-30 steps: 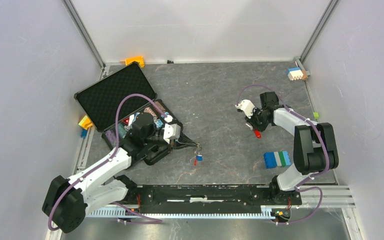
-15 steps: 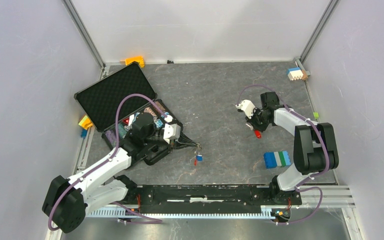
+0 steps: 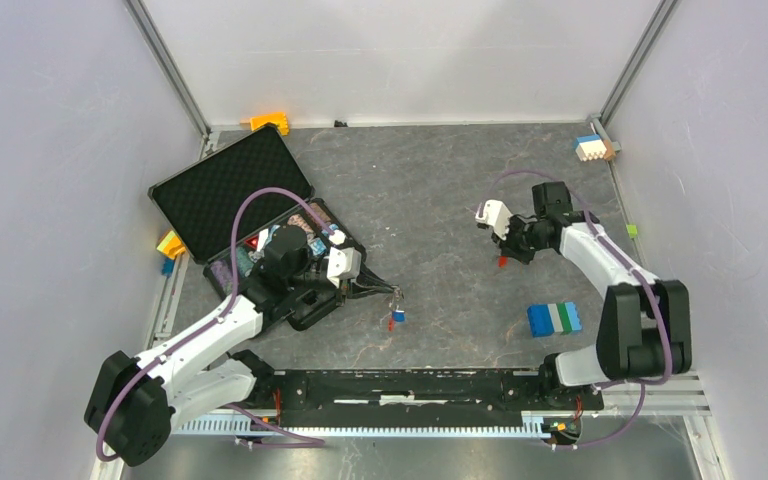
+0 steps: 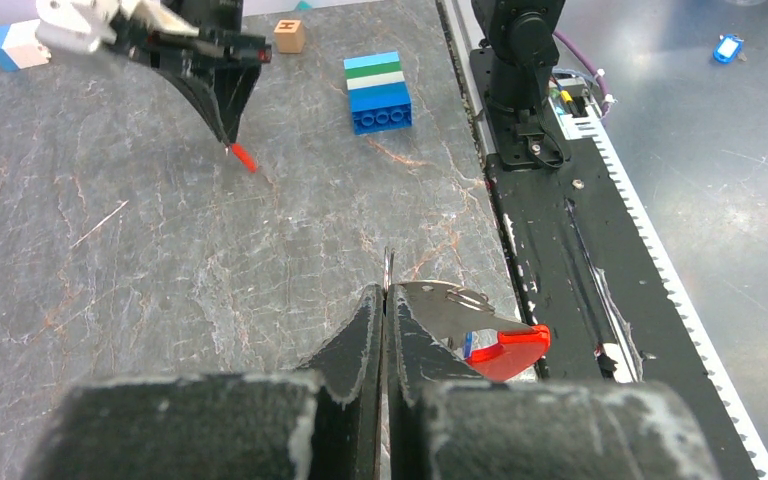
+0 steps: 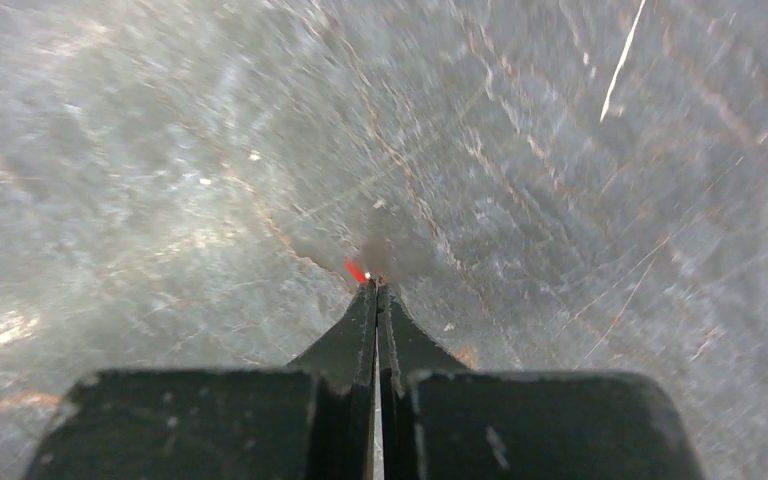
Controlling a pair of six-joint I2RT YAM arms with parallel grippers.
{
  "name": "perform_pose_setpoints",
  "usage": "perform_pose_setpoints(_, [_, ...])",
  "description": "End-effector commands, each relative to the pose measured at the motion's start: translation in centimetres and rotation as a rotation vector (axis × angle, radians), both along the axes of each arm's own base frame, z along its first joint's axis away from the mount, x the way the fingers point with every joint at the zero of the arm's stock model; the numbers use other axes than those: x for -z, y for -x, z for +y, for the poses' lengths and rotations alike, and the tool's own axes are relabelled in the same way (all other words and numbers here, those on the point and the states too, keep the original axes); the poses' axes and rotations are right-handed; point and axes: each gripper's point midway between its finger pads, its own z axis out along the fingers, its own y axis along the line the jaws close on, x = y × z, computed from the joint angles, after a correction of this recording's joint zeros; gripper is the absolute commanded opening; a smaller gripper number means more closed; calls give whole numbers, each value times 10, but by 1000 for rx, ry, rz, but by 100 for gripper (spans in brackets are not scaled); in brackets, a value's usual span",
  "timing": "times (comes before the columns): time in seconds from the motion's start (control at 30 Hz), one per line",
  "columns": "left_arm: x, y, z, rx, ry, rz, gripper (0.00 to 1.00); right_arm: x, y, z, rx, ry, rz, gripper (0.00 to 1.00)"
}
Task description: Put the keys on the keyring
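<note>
grey marbled table (image 3: 430, 200), both pincers pinched shut on task parts.
left pincer (image 4: 385, 292) is closed tight on the thin ring end of the keyring (image 4: 442, 303); its red clip (image 4: 513, 350) sits just right of the tips, with the blue key (image 3: 398, 315) beside the clip. right pincer (image 4: 229, 141), well ahead and to the left of that one in the left wrist picture, is clamped on the red key (image 4: 245, 158), which juts from its tips close over the table.

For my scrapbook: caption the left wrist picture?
Black left fingers pinch the thin metal ring; right fingers hold a tiny red-headed key.
</note>
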Motion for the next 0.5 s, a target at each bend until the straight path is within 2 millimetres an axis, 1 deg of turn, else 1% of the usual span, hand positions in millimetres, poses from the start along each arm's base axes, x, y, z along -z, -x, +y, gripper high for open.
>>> perform_pose_setpoints(0.0, [-17,-5,-4,10,33,-73,2,-44,14,32,-230,-139,-106,0])
perform_pose_setpoints(0.17, [-19,-5,-4,9,35,-79,2,-60,36,52,-353,-249,-115,0])
perform_pose_setpoints(0.3, [-18,-6,-5,9,27,-81,2,-72,47,65,-411,-326,-130,0])
perform_pose_setpoints(0.47, [-16,-6,-4,8,25,-82,2,-72,57,71,-453,-366,-128,0])
